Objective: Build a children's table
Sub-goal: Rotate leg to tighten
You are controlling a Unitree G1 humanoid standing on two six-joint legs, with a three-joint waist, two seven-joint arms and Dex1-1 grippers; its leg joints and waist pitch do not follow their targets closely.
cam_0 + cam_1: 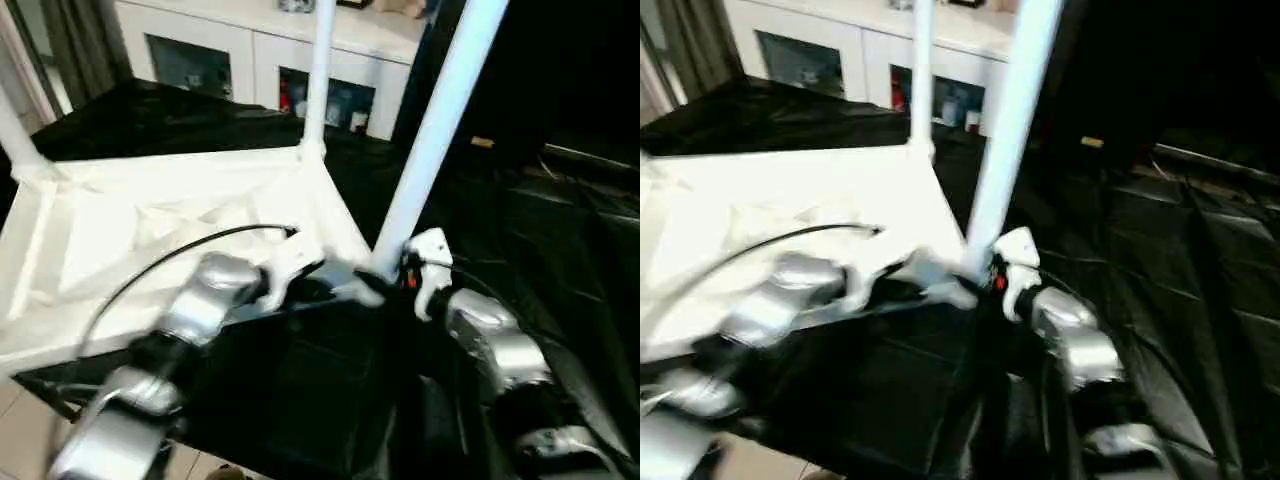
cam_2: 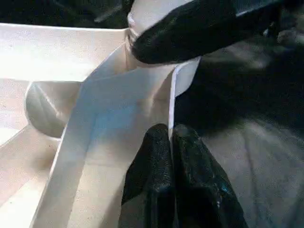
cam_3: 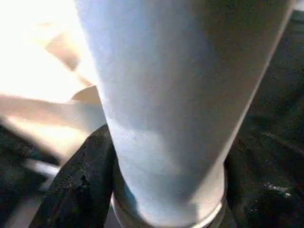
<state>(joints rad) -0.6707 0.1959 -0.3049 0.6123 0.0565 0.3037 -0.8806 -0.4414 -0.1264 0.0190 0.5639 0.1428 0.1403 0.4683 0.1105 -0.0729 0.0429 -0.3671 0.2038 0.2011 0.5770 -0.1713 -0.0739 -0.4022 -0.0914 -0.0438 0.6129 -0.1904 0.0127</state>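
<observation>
The children's table (image 1: 170, 230) lies upside down in front of you on black sheeting (image 1: 560, 250), ribbed underside up. Its near corner faces you, and the near leg (image 1: 432, 130) stands in that corner socket, leaning a little to the right. Another leg (image 1: 318, 75) rises upright from the far corner, and a third (image 1: 14, 135) shows at the left edge. I judge that you are seating the near leg, with the table close to complete.

Your right gripper (image 1: 392, 272) wraps the base of the near leg just above the socket. Its fingers (image 3: 80, 185) stand apart on either side of the tube, close against it. Whether they press firmly I cannot tell.

Your left gripper (image 2: 171, 137) is on the table's edge beside that same corner, its fingers (image 2: 147, 175) pinched together on the thin rim wall to steady the top. The other black finger (image 2: 199, 28) at the corner in that wrist view belongs to your right gripper.

For the next move, keep the rim pinned with your left and bring the leg straight with your right before you push or twist it home. A tilted leg may jam in the socket or lever the corner up off the sheeting.

Behind the table stands a white cabinet (image 1: 260, 50) with glass doors.
</observation>
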